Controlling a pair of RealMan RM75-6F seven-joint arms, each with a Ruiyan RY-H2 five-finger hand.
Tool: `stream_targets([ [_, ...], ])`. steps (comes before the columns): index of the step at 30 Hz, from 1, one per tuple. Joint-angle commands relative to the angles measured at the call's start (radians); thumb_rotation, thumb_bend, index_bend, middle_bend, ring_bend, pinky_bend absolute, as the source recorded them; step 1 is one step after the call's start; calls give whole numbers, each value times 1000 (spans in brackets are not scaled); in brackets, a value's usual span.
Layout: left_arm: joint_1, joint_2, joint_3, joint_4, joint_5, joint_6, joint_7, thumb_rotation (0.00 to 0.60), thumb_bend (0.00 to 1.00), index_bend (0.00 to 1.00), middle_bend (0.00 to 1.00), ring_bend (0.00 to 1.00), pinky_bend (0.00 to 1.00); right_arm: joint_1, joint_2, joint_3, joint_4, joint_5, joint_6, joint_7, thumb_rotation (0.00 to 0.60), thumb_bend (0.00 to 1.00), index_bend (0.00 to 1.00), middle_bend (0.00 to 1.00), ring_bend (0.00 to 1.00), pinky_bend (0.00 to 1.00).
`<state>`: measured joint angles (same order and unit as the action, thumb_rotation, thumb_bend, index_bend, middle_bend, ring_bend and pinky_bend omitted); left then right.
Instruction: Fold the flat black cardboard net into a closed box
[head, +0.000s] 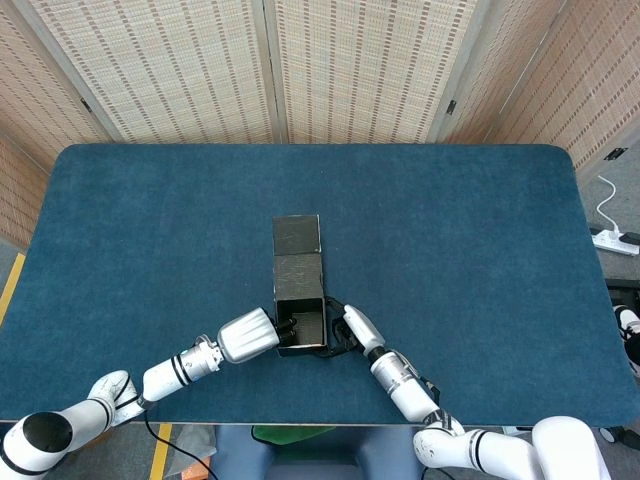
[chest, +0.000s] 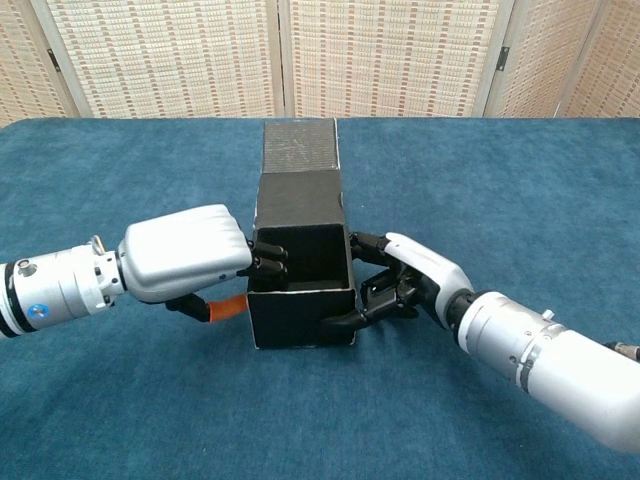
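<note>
Black cardboard box (chest: 300, 268) half-folded on blue table (head: 480, 250), left hand (chest: 190, 255) gripping its left wall, fingers hooked inside, right hand (chest: 415, 285) clasping right wall.

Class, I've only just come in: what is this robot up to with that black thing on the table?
It is folding a black cardboard box on the blue cloth-covered table. The near part already stands as an open-topped box, and two flat panels trail away behind it. The left hand reaches its fingers over the left wall into the cavity; the right hand presses against the right wall from outside. The box is not yet closed.
</note>
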<state>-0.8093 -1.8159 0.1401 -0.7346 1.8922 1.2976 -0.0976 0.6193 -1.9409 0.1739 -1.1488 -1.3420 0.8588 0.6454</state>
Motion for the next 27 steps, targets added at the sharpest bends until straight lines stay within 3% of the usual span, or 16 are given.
stream_targets([
  [1, -1, 3, 2, -14, -7, -6, 0, 600, 372, 585, 546, 860, 901, -4, -3, -4, 5, -7, 9, 3, 600, 249, 543, 604, 772, 1000],
  [11, 8, -11, 0, 9, -21, 16, -26, 600, 372, 691, 673, 860, 883, -7, -16, 4, 15, -8, 18, 22, 600, 250, 543, 604, 772, 1000],
  [14, 13, -16, -3, 27, -24, 40, -46, 600, 372, 689, 670, 860, 883, -6, -20, 12, 18, -6, 23, 25, 600, 250, 543, 604, 772, 1000],
  [16, 17, -15, -5, 33, -29, 50, -60, 600, 372, 652, 633, 860, 883, -3, -22, 18, 18, -5, 25, 24, 600, 250, 543, 604, 772, 1000],
  [21, 27, -4, -24, 23, -46, 87, -65, 600, 372, 428, 447, 856, 882, 9, -31, 37, 20, -2, 30, 18, 600, 250, 543, 604, 772, 1000],
  [27, 43, 25, -47, -11, -69, 124, -57, 600, 370, 222, 309, 831, 882, 33, -62, 69, 51, 13, 31, -5, 600, 251, 543, 585, 772, 1000],
])
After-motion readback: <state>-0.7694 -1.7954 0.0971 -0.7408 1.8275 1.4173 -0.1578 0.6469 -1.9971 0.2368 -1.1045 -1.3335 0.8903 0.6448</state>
